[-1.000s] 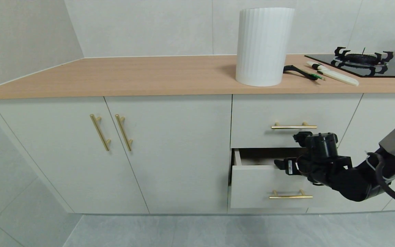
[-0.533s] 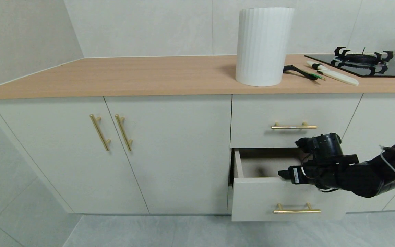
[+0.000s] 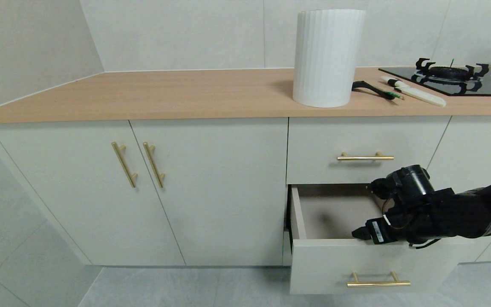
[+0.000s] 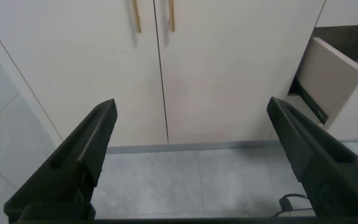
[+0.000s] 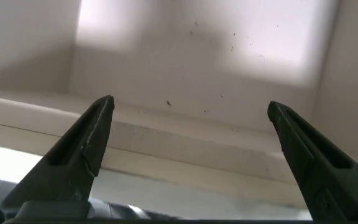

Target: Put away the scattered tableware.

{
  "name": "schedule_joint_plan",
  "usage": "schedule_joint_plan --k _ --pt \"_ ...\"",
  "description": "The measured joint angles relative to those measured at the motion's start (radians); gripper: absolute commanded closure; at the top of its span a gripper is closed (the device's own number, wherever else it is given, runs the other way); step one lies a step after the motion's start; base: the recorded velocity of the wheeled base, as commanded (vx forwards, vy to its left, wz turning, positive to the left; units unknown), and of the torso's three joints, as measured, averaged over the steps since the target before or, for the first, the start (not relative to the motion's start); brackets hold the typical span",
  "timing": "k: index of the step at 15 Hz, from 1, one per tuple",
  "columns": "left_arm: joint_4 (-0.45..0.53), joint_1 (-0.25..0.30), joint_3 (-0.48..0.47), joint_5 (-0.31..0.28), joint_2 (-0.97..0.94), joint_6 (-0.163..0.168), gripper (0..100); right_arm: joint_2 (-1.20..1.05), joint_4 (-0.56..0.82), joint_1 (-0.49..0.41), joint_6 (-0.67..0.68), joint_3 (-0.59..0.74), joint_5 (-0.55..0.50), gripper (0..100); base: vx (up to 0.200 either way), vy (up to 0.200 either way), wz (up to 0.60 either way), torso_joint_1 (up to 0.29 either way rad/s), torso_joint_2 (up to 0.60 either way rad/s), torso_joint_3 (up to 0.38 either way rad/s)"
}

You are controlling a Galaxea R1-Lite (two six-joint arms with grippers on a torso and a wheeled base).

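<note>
Pulled the lower drawer [image 3: 326,264] further out over the last second: front panel now nearer and lower in the head view, with far more of the inside floor on show. Did it with the right pincer [image 3: 358,233], set at the panel's top edge on the right side, released, fingers spread wide and grasping nothing, apparently hooked behind the edge rather than clamped on it. Means, by judgement, a storage place almost ready but no tableware moved yet.

Left pincer [image 4: 191,162] also released, hanging low and to the left, facing the shut cabinet doors [image 3: 143,187] and the floor, well apart from everything.

Containers: nothing lying on the visible part of the drawer floor, only a shadow; nearest strip hidden behind the front panel. Upper drawer [image 3: 365,145] directly above, shut. Tall white ribbed canister [image 3: 328,57] upright on the tabletop [image 3: 164,94] above the drawers; cannot tell its contents from this angle.

Tableware scattered on the tabletop just right of the canister and left of the stove [image 3: 450,79]: a black-handled utensil [image 3: 371,88], a thin green-tipped piece [image 3: 394,95] and a long white utensil [image 3: 418,94], close together, untouched.
</note>
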Motion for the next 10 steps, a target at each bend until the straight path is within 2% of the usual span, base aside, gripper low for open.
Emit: schedule_joint_plan --k 5,10 --pt "0.0 0.0 0.0 0.0 0.0 0.0 0 -0.025 0.162 0.018 -0.073 -0.007 0.0 0 0.0 0.0 0.0 0.0 0.0 0.0" --pt "0.0 0.0 0.0 0.0 0.0 0.0 0 -0.038 0.406 0.036 -0.174 -0.035 -0.001 0 0.0 0.0 0.0 0.0 0.0 0.0"
